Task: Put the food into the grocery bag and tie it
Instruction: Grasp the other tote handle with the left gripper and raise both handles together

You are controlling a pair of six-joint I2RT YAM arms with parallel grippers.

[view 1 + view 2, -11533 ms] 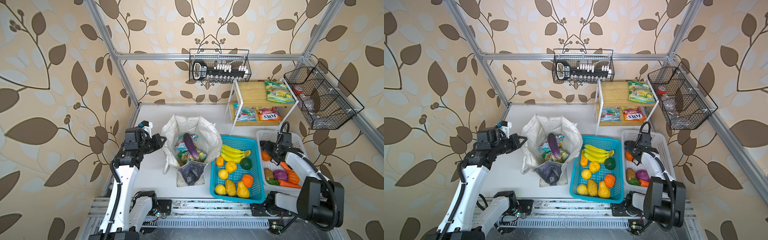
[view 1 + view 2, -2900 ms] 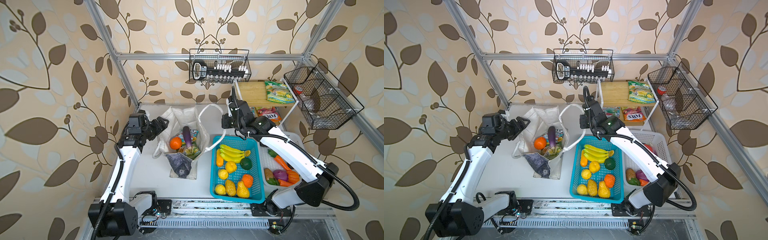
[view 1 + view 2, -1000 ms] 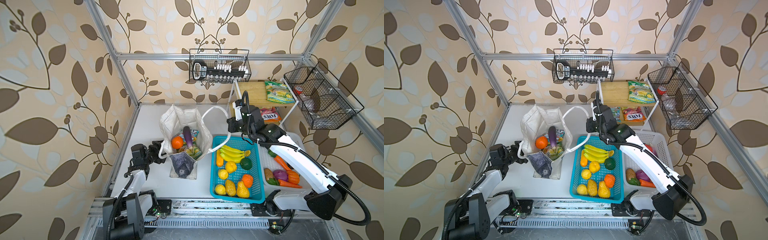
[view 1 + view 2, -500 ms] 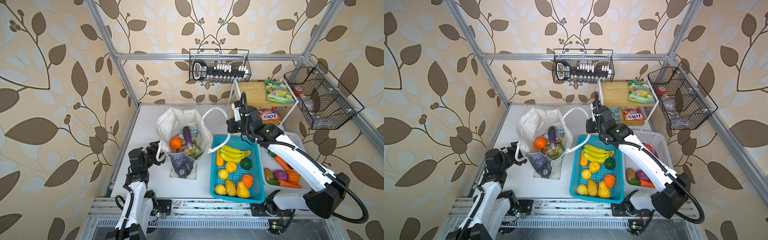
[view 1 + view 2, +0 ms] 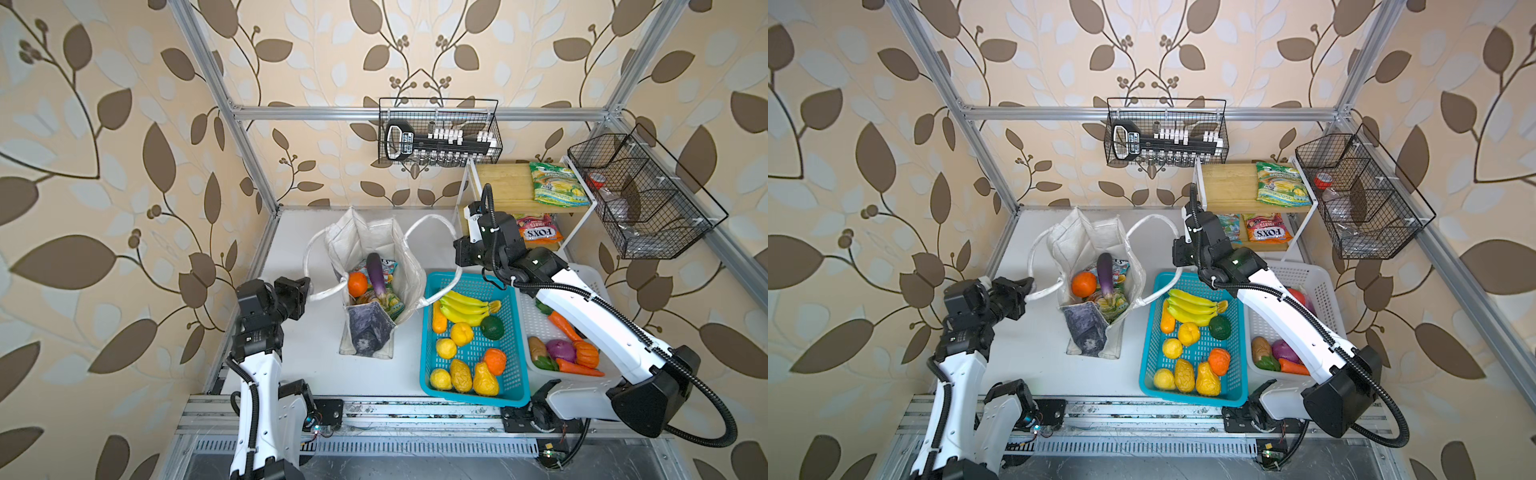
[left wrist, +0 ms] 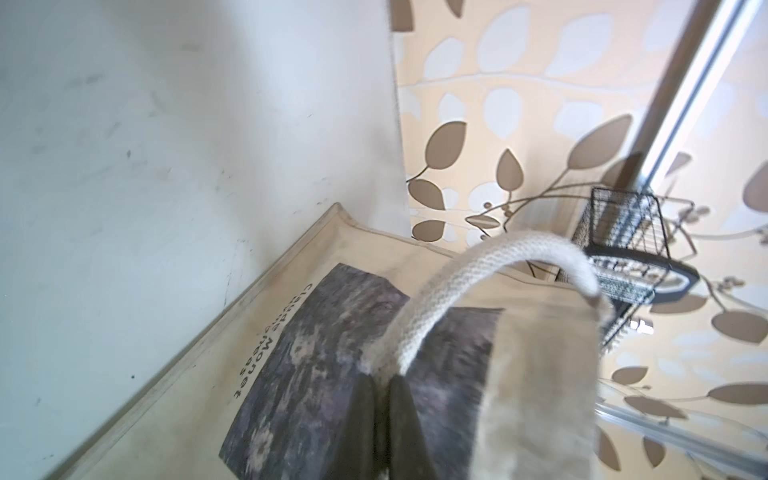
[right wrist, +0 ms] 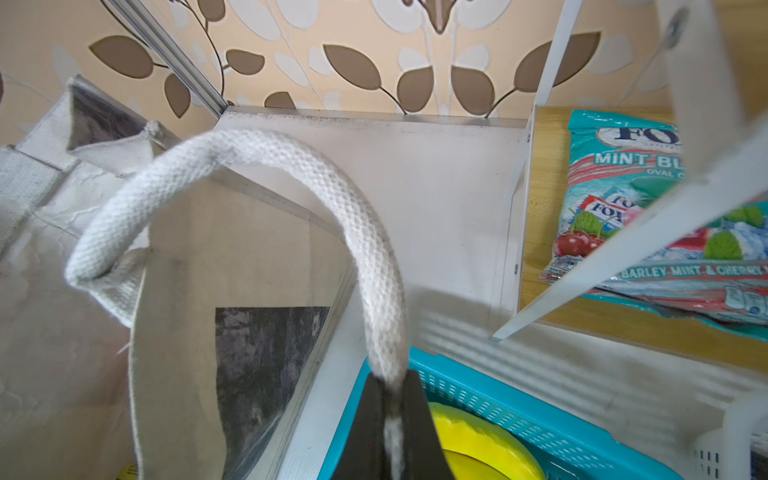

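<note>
The picture's edge cuts off the left gripper (image 6: 377,388) and the right gripper (image 7: 388,384) in their wrist views: only the jaws' tips show, each swallowing a handle's (image 6: 457,266) end. A pale band (image 6: 540,374) near the left lens is too blurred to name. Behind the right jaws a yellow fruit (image 7: 478,440) shows only in part; a blurred shelf leg (image 7: 623,253) crosses the edge-clipped mint packet (image 7: 606,183). In both top views packets (image 5: 394,302) in the bag (image 5: 361,237) lie mostly under the eggplant (image 5: 376,274) and orange (image 5: 357,284), and the wire basket's (image 5: 496,124) contents are too small to tell.
</note>
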